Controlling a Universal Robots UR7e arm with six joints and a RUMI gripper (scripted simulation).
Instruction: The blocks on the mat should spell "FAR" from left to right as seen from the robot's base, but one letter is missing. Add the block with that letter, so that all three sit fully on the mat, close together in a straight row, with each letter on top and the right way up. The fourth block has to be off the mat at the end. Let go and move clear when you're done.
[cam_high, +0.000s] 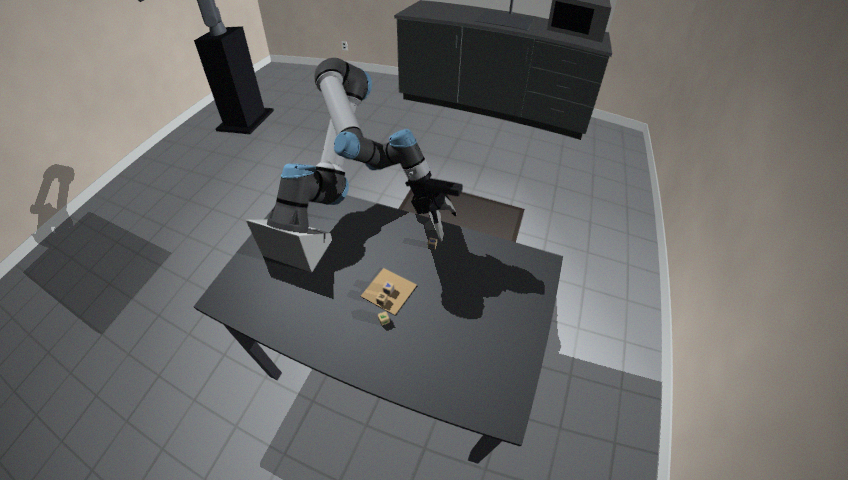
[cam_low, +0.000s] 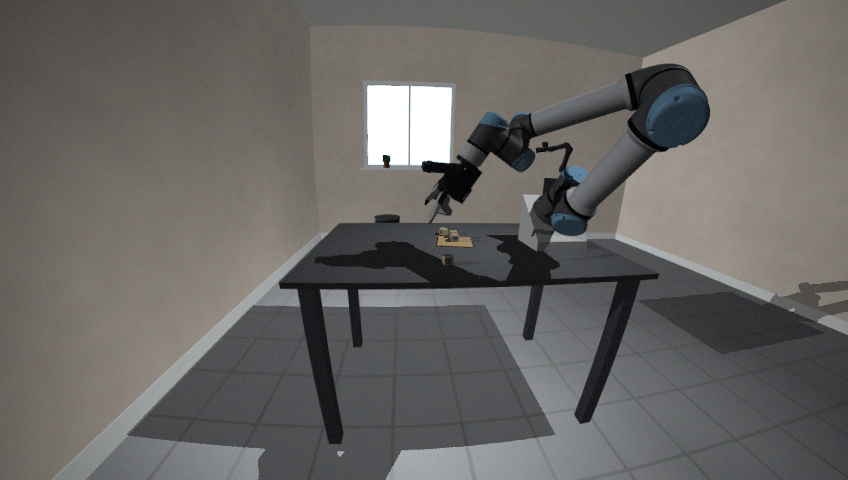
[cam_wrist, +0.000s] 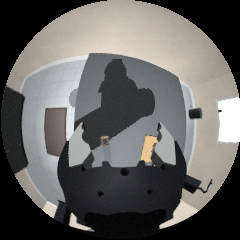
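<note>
Jaws: the gripper (cam_high: 436, 228) hangs with its jaws spread wide and nothing between them; it is above the bench, not touching anything.

Target block: a single block (cam_high: 432, 242) lies on the dark bench (cam_high: 487, 356), in the shadow of the arm, well apart from the mat. In the wrist view this block (cam_wrist: 105, 141) shows between the two fingers, so the gripper seems aimed at it. Its letter is too small to read.

Mat: the tan mat (cam_high: 405, 293) is near the middle of the bench. Two blocks sit on it close together, one with a blue mark (cam_high: 388, 288) and one beside it (cam_high: 382, 300). I judge they leave room on the mat for a third.

Other block: a block with a green mark (cam_high: 384, 319) rests on the bench just beside the mat edge, off the mat. It may be the fourth block, which should stay outside; I cannot confirm this, as no letter is legible.

Step in hand: by my judgement, the approach before grasping. The wide jaws allow the fingers to pass down on both sides of the block.

Risk: the block is in shadow, and its turning is not clear, so the letter may end not upright.
</note>
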